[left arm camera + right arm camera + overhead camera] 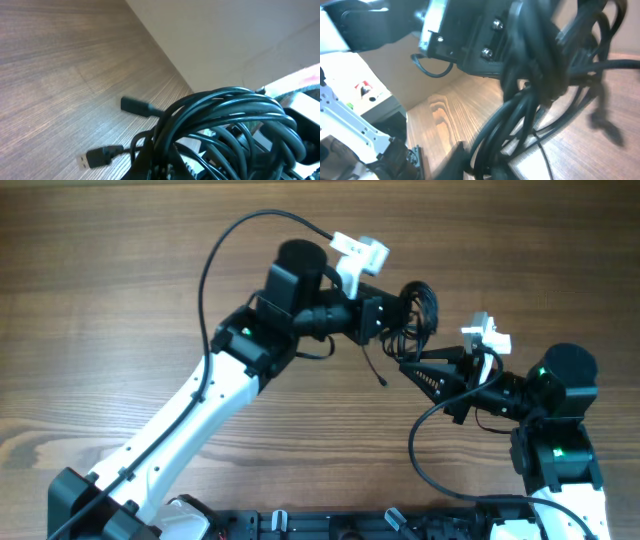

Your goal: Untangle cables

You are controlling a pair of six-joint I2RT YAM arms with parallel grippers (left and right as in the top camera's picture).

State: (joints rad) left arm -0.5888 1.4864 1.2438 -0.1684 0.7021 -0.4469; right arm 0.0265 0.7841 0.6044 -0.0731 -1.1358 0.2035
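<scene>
The cables (pixel 416 310) are a knotted bundle of thin black wires held above the table between the two grippers. My left gripper (pixel 388 317) is shut on the bundle's left side. In the left wrist view the loops (pixel 227 125) fill the right half, and two plug ends (pixel 98 157) (pixel 135 106) hang near the table. My right gripper (pixel 405 364) points left just below the bundle and is closing on strands from its lower part. In the right wrist view the strands (pixel 530 107) run down into my jaws (pixel 487 167). One loose end (pixel 374 368) dangles left of the right gripper.
The wooden table (pixel 120 300) stretches all round. The left arm's thick black cable (pixel 215 255) arcs above its forearm, and the right arm's cable (pixel 420 450) loops near its base. A black rail (pixel 330 525) lies along the front edge.
</scene>
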